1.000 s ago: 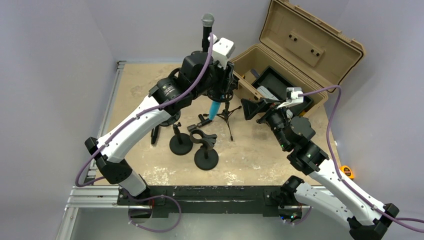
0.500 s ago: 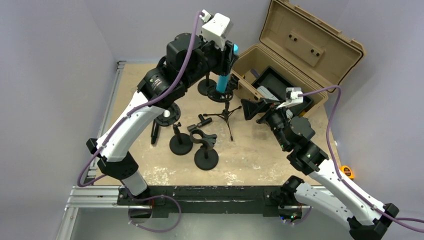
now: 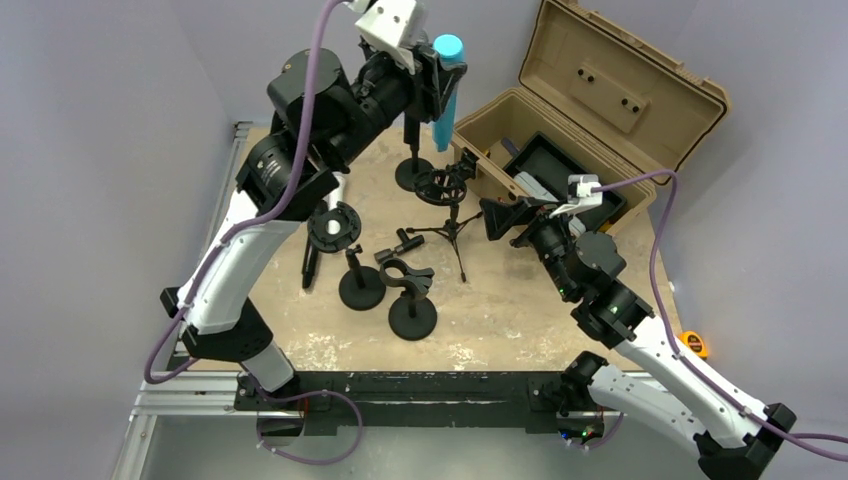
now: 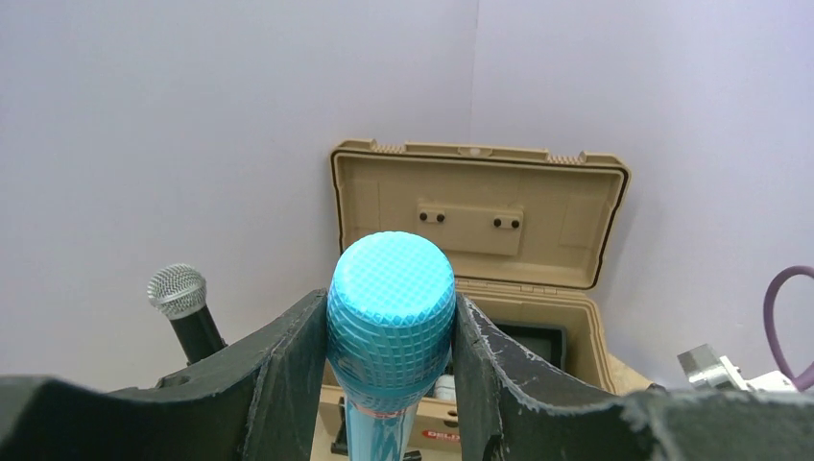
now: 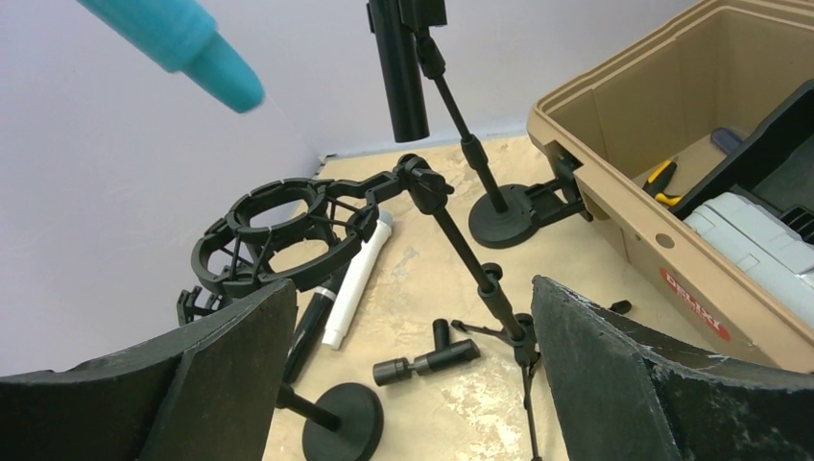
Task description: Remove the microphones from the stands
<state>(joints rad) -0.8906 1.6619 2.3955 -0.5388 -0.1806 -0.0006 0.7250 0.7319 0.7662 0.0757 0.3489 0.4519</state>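
The blue microphone (image 3: 446, 108) hangs upright in the air, high above the table, with my left gripper (image 3: 437, 80) shut on it just below its head. In the left wrist view its mesh head (image 4: 391, 312) sits pinched between both fingers (image 4: 288, 384). The stand (image 3: 447, 205) is a small black tripod with a ring-shaped shock mount (image 5: 278, 230), which is empty. The microphone's tail (image 5: 187, 43) hangs clear above that ring. My right gripper (image 3: 497, 217) hovers open just right of the stand, with nothing between its fingers (image 5: 206, 384).
An open tan case (image 3: 600, 110) stands at the back right. A black microphone with a silver head (image 4: 179, 293) stands on a round-base stand (image 5: 499, 211) at the back. Two round-base stands (image 3: 361, 290) (image 3: 412, 318), a white microphone (image 5: 357, 279) and small black parts lie around the tripod.
My left arm has risen almost straight up, drawing the blue microphone up out of the shock mount until it hangs clear above it. The right arm has barely moved.
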